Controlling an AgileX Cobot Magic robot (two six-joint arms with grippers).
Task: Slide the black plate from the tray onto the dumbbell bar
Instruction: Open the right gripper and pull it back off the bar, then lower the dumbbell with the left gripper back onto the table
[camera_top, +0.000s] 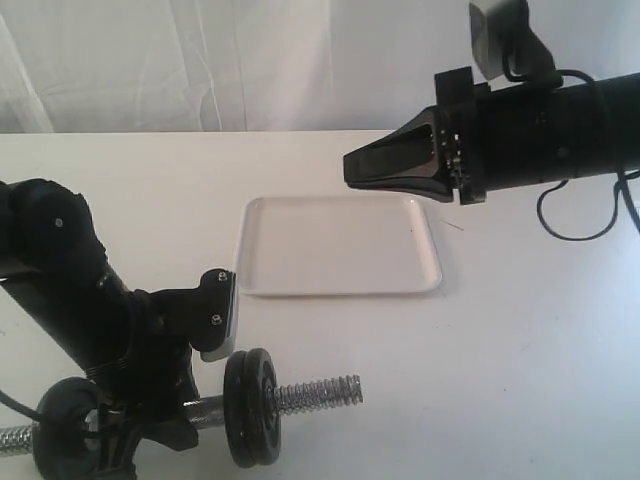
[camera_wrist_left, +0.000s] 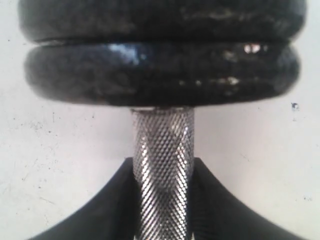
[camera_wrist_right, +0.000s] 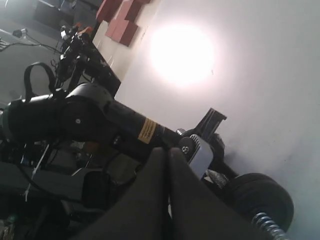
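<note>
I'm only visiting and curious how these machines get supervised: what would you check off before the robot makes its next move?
1. No plate on the tray: ok.
2. The black plate sits on the dumbbell bar, with the threaded end sticking out past it: ok.
3. The left end effector is shut on the bar's knurled part: ok.
4. The right end effector is shut, holding nothing, raised in the air: ok.
5. Plate pushed fully home along the bar: cannot tell.

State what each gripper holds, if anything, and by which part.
Left gripper clamps the bar on its knurled middle, just beside the plates. Right gripper is shut on nothing, above the tray.
</note>
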